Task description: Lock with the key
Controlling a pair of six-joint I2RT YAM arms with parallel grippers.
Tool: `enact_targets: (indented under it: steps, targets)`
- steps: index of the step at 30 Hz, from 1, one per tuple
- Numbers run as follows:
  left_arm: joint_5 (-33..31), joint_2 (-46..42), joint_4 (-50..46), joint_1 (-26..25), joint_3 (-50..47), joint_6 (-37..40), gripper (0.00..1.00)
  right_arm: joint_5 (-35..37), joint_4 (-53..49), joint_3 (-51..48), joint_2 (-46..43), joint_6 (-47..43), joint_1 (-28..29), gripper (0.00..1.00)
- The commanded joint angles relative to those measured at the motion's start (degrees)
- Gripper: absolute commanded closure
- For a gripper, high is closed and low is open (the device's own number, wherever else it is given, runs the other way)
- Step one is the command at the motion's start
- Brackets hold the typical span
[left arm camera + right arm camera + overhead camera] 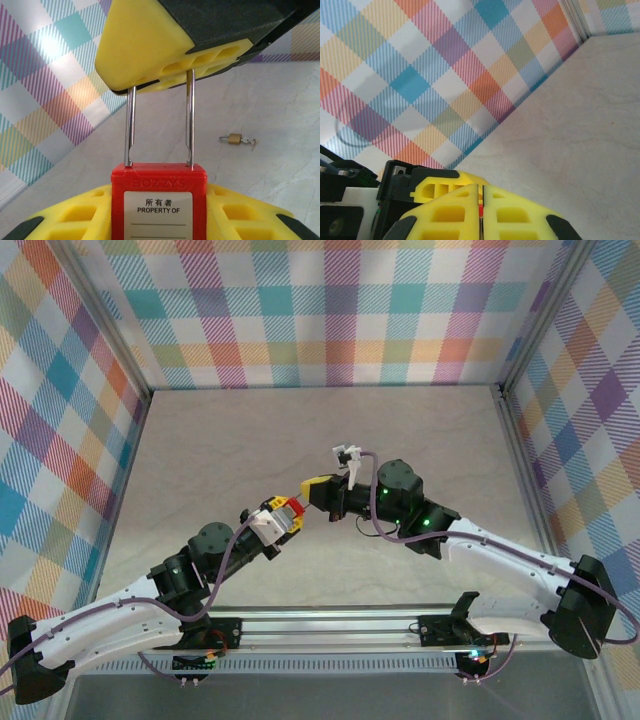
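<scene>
A red padlock point(159, 180) with a white "PROPERTY OF" label sits upright between the yellow fingers point(75, 217) of my left gripper point(159, 212), which is shut on its body. Its long steel shackle point(190, 120) rises into my right gripper point(312, 488), which is shut on the shackle's top. The left shackle leg shows its notch just above the body. In the top view the padlock point(293, 508) is held over the table's middle between my left gripper point(283, 517) and the right one. My right gripper point(482, 200) shows closed pads. The keyhole end is hidden.
A small brass padlock point(234, 138) with a small key point(252, 143) attached lies on the pale marble-look table point(220, 450) beyond the grippers. Plaid walls point(320, 310) enclose the back and both sides. A metal rail point(330, 625) runs along the near edge.
</scene>
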Motion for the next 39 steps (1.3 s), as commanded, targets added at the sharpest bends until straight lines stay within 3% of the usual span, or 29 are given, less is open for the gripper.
enact_targets:
  steps: [1,10,17,31,39]
  targets:
    - [7.20,-2.63,20.63,-0.54,4.13,0.11,1.00,-4.36,-4.20,-3.03,1.16,-1.52,2.10,1.00]
    - [6.04,-2.00,23.72,-0.55,4.38,3.65,1.00,2.18,-12.07,-0.26,0.65,-1.50,2.49,1.00]
    - [6.26,-0.80,25.33,-0.54,5.16,5.01,1.00,3.32,-17.64,2.93,2.00,0.83,2.53,1.00]
    - [6.51,-0.58,26.93,-0.54,5.61,3.57,1.00,3.23,-20.24,4.69,4.33,1.73,3.00,1.00]
    - [6.49,0.57,26.86,-0.54,7.19,2.31,1.00,2.96,-15.88,3.08,7.56,0.88,5.77,1.00]
